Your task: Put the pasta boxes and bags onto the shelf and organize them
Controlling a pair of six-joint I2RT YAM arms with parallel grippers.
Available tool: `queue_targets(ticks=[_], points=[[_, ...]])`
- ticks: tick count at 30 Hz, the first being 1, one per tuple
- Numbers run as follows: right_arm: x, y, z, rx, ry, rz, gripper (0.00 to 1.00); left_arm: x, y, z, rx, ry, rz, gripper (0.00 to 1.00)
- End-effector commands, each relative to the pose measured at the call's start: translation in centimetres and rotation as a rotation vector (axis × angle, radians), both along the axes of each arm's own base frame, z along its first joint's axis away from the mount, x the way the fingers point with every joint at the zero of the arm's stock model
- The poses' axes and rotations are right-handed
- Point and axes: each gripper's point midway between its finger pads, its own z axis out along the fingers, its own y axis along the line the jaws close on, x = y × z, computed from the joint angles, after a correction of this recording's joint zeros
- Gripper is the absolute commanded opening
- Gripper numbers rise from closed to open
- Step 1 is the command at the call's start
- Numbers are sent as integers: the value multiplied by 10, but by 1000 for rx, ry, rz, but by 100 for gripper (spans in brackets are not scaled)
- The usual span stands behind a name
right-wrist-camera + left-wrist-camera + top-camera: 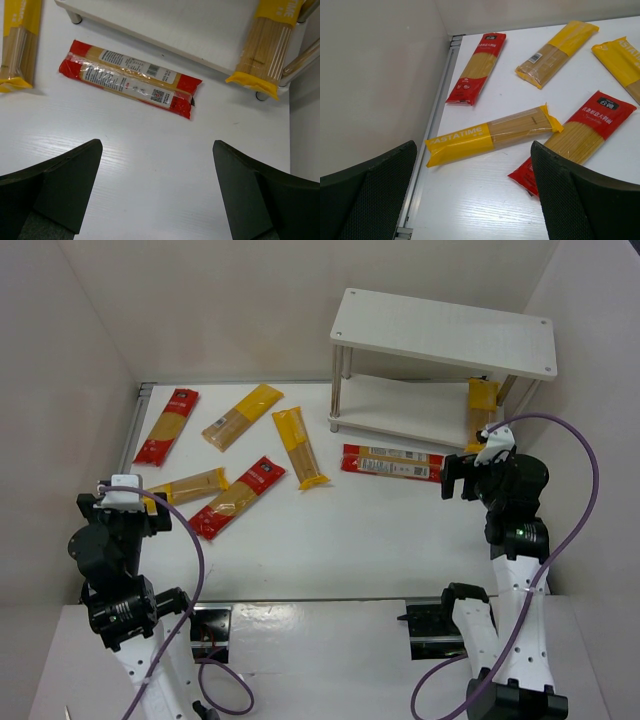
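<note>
The white two-tier shelf (440,335) stands at the back right. One yellow pasta pack (481,405) lies on its lower board at the right end, also in the right wrist view (265,47). A red pack (392,463) lies on the table in front of the shelf, ahead of my open, empty right gripper (458,480) (157,145). Several more red and yellow packs lie at the left. My left gripper (150,505) (473,150) is open and empty, just short of a yellow pack (490,135) and a red pack (590,130).
White walls close in the table at the back and both sides. A metal rail (432,140) runs along the left wall next to the left gripper. The shelf's thin metal legs (338,390) stand on the table.
</note>
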Motion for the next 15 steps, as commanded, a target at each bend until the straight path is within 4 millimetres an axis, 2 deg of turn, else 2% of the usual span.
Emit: queue_targets(ticks=[1,15], points=[[-1,2,6,-8,-32,20,100,-4,-5,19,48,-60,-20,100],[-2,4,5,-11,-24,32,100,-5,-7,18,56,-59,-29,100]])
